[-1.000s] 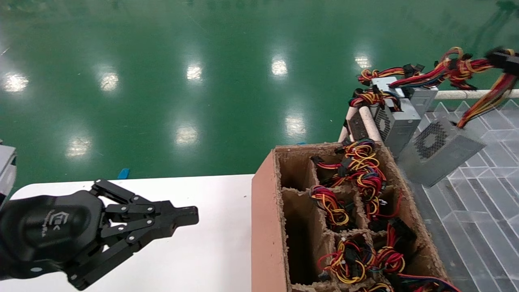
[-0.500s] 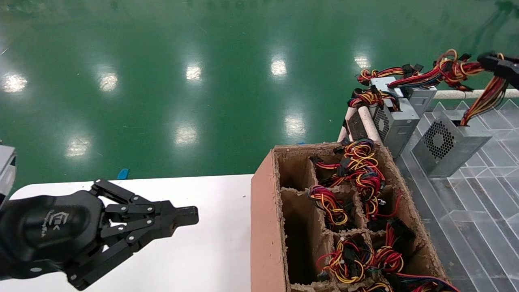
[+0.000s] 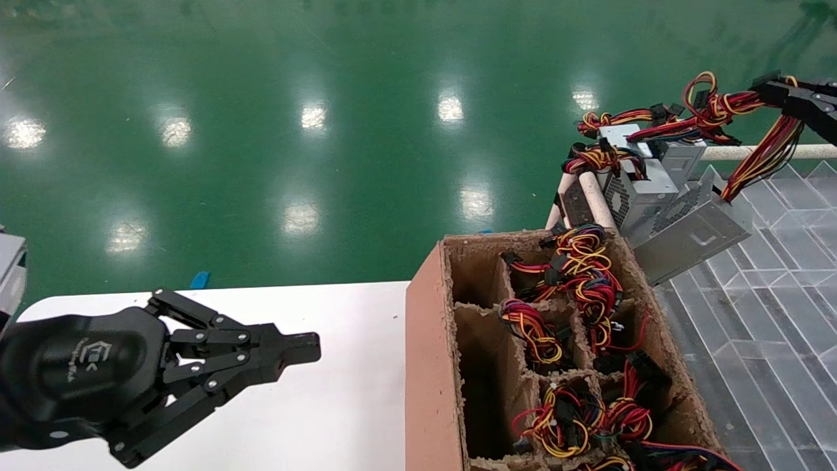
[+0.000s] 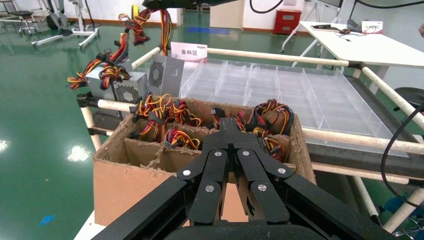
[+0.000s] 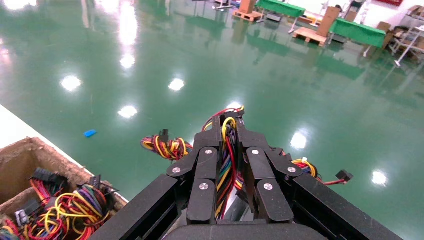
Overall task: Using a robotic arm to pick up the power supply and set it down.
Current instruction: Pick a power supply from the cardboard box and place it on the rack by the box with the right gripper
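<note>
The right claw (image 5: 229, 131) is clamped on the wire bundle (image 3: 762, 154) of a power supply (image 3: 694, 226), which hangs tilted over the clear divided tray (image 3: 778, 294), just beyond the cardboard box (image 3: 431, 366) of wired units and touching another power supply (image 3: 637, 193). The left claw (image 3: 297, 348), fingers together, hovers over the white table (image 3: 340, 405) beside the box.

Silver-grey power supply (image 3: 693, 226) hangs tilted by its wire bundle (image 3: 762, 154)
</note>
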You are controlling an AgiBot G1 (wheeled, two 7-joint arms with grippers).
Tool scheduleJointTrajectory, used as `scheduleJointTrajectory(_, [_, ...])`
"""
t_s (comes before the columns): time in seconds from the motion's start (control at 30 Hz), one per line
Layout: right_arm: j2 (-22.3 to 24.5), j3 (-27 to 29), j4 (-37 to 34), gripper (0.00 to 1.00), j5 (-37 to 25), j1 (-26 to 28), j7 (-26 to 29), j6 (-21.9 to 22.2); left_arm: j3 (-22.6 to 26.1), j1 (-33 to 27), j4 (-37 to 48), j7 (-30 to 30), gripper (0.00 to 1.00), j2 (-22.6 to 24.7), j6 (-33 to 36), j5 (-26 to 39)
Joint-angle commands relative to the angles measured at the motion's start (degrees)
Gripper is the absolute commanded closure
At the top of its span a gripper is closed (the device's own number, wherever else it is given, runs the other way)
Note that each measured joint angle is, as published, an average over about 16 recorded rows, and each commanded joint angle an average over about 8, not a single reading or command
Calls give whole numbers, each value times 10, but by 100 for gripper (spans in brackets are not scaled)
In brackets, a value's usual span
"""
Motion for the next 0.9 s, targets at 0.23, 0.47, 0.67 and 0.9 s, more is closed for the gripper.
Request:
scheduleJointTrajectory(0.23, [-3, -1, -9, 100, -2, 9, -3, 27, 0, 0, 0, 0, 100, 0, 0, 0])
scheduleJointTrajectory(0.47, [-12, -2, -18, 100, -4, 7, -4, 60, 0, 0, 0, 0, 100, 0, 0, 0])
scheduleJointTrajectory(0.67, [-27, 0, -29, 100, 0, -2, -4, 101, 0, 0, 0, 0, 100, 0, 0, 0])
scheduleJointTrajectory(0.9, [-56, 6, -29, 100, 8, -13, -2, 150, 0, 0, 0, 0, 100, 0, 0, 0])
